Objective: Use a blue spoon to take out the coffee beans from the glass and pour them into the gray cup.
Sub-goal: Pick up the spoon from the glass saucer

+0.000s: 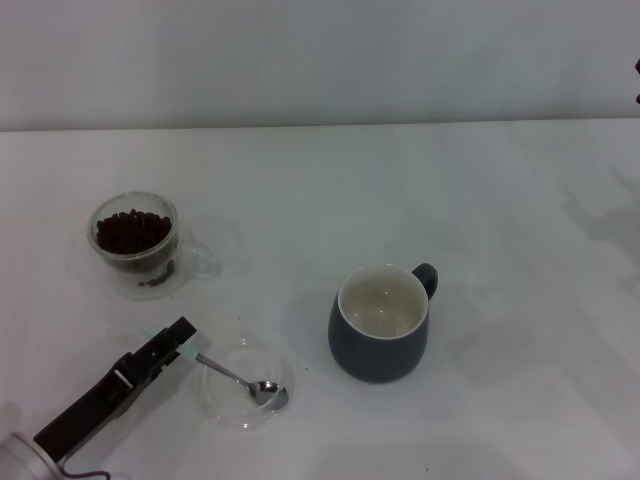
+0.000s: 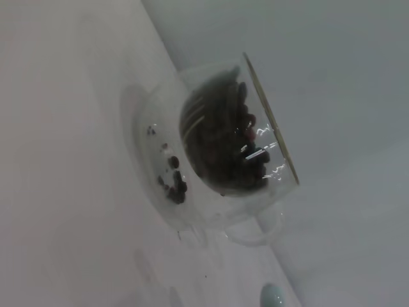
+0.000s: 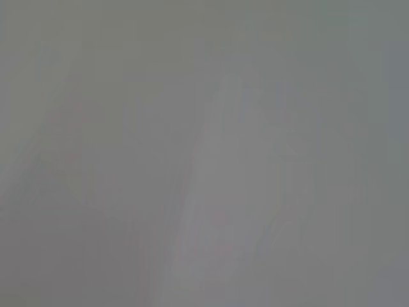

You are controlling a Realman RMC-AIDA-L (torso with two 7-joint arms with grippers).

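Observation:
The glass [image 1: 176, 258] stands at the left of the table, filled with dark coffee beans [image 1: 132, 230]. Up close in the left wrist view the glass [image 2: 160, 153] also shows its beans [image 2: 220, 144]. The gray cup [image 1: 378, 358] stands upright right of centre, its cream inside bare and its handle pointing away. My left gripper [image 1: 178, 343] is low at the front left, part open beside the pale handle of the blue spoon [image 1: 235, 377]. The spoon's metal bowl rests in a flat clear dish. The spoon's handle tip [image 2: 271, 296] shows at the left wrist view's edge. The right gripper is out of view.
A flat clear round dish [image 1: 222, 408] lies at the front between my left gripper and the gray cup. The white table runs back to a pale wall. The right wrist view shows only a blank grey surface.

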